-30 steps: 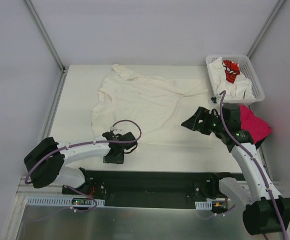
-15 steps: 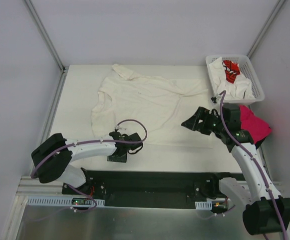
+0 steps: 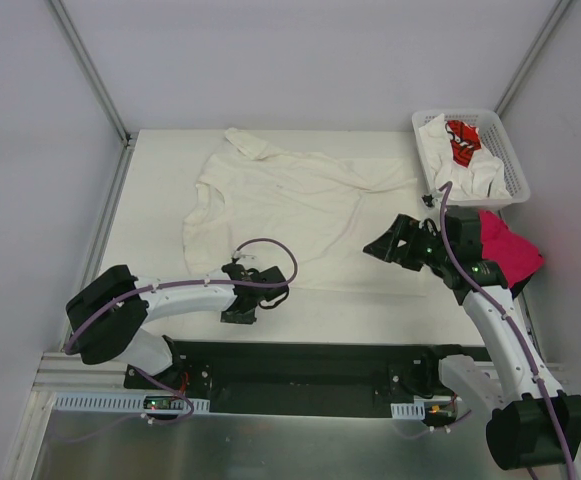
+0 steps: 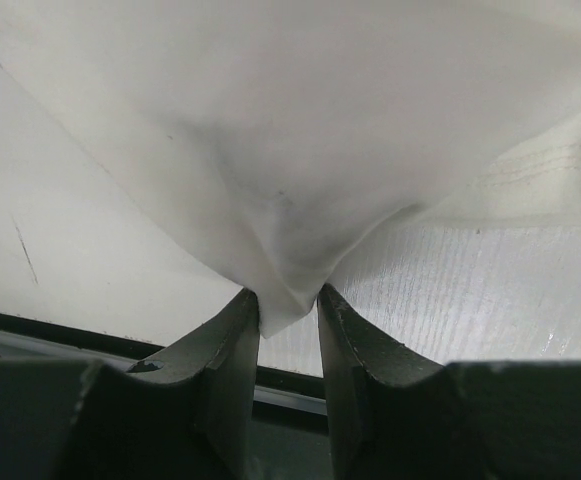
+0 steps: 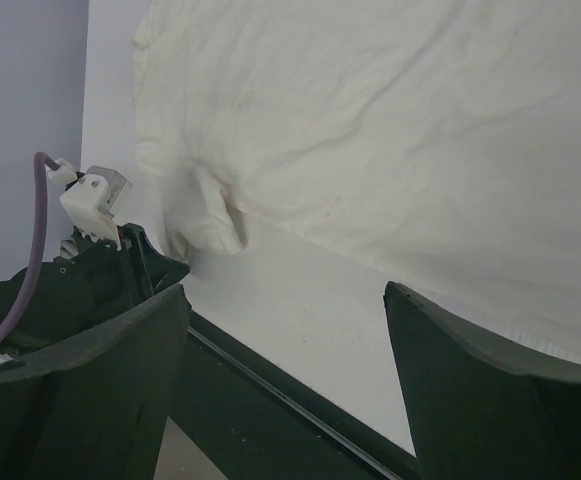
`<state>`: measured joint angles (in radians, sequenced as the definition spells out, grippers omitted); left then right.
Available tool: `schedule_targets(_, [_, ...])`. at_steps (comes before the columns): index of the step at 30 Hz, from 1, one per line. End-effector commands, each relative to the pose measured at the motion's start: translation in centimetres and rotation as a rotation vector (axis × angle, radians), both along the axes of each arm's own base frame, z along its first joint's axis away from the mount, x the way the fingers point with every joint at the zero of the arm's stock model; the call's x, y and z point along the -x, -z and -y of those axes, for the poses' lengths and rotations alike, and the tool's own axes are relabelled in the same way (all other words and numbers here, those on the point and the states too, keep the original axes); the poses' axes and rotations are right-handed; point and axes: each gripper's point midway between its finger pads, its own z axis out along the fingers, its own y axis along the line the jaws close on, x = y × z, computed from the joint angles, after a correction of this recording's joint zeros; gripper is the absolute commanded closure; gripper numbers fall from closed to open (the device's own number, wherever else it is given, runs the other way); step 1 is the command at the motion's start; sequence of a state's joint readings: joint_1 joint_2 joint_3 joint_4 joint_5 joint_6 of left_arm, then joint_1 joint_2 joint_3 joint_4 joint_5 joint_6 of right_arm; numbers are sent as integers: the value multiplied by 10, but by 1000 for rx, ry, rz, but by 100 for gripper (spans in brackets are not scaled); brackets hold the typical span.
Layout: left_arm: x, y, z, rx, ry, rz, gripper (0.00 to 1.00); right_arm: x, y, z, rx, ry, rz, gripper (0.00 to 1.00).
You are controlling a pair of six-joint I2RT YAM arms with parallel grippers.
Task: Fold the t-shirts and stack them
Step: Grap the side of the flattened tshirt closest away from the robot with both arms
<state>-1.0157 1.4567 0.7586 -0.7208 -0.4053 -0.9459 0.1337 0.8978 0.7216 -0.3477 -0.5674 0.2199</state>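
1. Left gripper (image 4: 288, 302): the two dark fingers (image 4: 232, 345) stand close together, clamped on a small peak of the cream t-shirt (image 3: 290, 200) at its near hem. The cloth fills the gap and touches both inner faces.
2. Held cloth: from the pinch the fabric widens upward into a taut tent. In the right wrist view it shows as a small raised fold at the shirt's near left corner.
3. Left wrist and arm: the wrist sits right at the shirt's near hem, tipped downward. The forearm lies low and almost level, running leftward away from the shirt to a dark elbow past its left side. A purple cable (image 3: 270, 255) arches from the wrist over the hem.
4. Right gripper (image 5: 285, 300): the fingers (image 5: 120, 380) are spread wide with nothing between them. They point across the shirt's near right part and hang clear of the cloth.
5. Right arm: the wrist is bent toward the shirt's right edge. The white forearm slants back and down, away from the shirt, to the base on its near right.
6. Cream t-shirt: spread open and wrinkled on the white table (image 3: 155, 190), with one sleeve reaching out to the right.
7. Magenta t-shirt (image 3: 505, 250): heaped just right of the cream shirt.
8. Basket (image 3: 515, 165): beyond the cream shirt's right sleeve, holding the red-printed t-shirt (image 3: 462, 140) among other white cloth.
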Motion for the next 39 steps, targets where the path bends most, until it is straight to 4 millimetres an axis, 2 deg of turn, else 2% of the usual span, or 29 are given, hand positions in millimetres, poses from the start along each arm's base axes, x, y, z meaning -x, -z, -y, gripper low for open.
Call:
schedule_targets(1, [0, 7, -6, -23, -28, 20, 71, -2, -3, 0, -8, -3, 23, 19])
schedule_targets(10, [-7, 2, -1, -17, -27, 48, 71, 0, 2, 4, 22, 5, 16, 20])
schedule_targets(14, [-10, 0, 0, -16, -29, 65, 65, 0, 4, 6, 28, 13, 9, 22])
schedule_targets(19, [-9, 3, -5, -26, -46, 72, 74, 0, 4, 7, 37, 20, 4, 22])
schedule_targets(22, [-6, 5, -7, -29, -54, 63, 89, 0, 5, 7, 38, 20, -5, 22])
schedule_targets(26, [-3, 6, -11, -36, -64, 54, 100, -1, 6, 7, 37, 19, -9, 23])
schedule_targets(35, [-4, 0, -11, -47, -72, 57, 100, -2, 10, 8, 53, 21, -9, 23])
schedule_targets(39, [-13, -13, -3, -34, -48, 81, 100, -5, 28, 22, 145, 55, -53, 23])
